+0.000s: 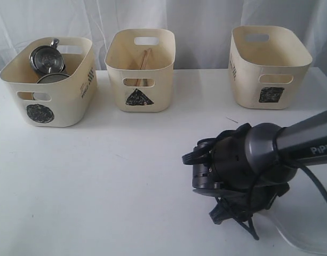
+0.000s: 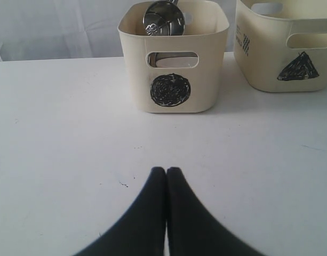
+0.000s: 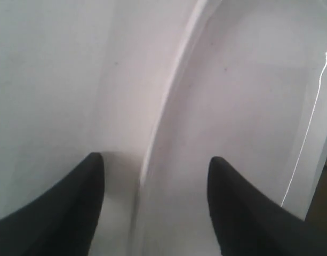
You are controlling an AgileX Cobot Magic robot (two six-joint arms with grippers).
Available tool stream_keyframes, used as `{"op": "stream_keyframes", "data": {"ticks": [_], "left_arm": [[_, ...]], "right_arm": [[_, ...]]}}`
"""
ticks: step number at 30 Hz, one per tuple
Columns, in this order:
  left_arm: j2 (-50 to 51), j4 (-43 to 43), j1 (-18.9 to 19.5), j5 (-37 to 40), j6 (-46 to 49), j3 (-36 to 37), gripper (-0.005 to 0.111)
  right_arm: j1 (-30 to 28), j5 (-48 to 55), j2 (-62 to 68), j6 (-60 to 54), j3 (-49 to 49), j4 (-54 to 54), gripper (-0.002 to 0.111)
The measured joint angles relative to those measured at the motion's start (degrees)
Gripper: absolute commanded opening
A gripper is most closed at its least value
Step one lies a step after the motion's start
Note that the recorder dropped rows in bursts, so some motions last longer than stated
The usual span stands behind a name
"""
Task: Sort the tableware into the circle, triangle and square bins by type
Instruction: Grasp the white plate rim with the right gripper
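Exterior view: mugs (image 1: pixel 46 57) fill the circle tub (image 1: pixel 72 104) and chopsticks (image 1: pixel 144 58) the triangle tub (image 1: pixel 164 88). The square tub (image 1: pixel 244 80) stands right as the right arm (image 1: pixel 291 141) dips to the plate (image 1: pixel 307 237) on the table (image 1: pixel 126 176).
Left wrist view: the left end effector (image 2: pixel 166 172) is pressed together, idle.
Right wrist view: the right end effector (image 3: pixel 155 160) is spread astride the plate's rim, apparently to pinch it.

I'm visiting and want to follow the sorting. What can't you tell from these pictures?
Square bin: in the exterior view its walls hide whatever lies inside.
Big white plate: in the exterior view the right arm covers it and the picture's corner cuts it off.
Circle bin: in the exterior view, steel mugs and its walls hide the bottom.
Left gripper: outside the exterior view.
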Motion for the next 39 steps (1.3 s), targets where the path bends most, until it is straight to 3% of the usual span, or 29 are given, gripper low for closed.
{"op": "stream_keyframes", "data": {"ticks": [13, 15, 20, 28, 39], "left_arm": [[0.00, 0.00, 0.00, 0.00, 0.00, 0.00, 0.000], [0.00, 0.00, 0.00, 0.00, 0.00, 0.00, 0.000], [0.00, 0.00, 0.00, 0.00, 0.00, 0.00, 0.000], [0.00, 0.00, 0.00, 0.00, 0.00, 0.00, 0.000], [0.00, 0.00, 0.00, 0.00, 0.00, 0.00, 0.000]], "right_arm": [[-2.39, -0.16, 2.00, 0.64, -0.10, -2.14, 0.052], [-2.48, -0.20, 2.12, 1.16, -0.10, -2.01, 0.042], [-2.48, -2.94, 2.49, 1.57, -0.10, -0.03, 0.000], [-2.97, -6.51, -2.66, 1.65, 0.00, 3.31, 0.000], [-1.92, -6.78, -24.20, -8.25, 0.08, 5.07, 0.000]]}}
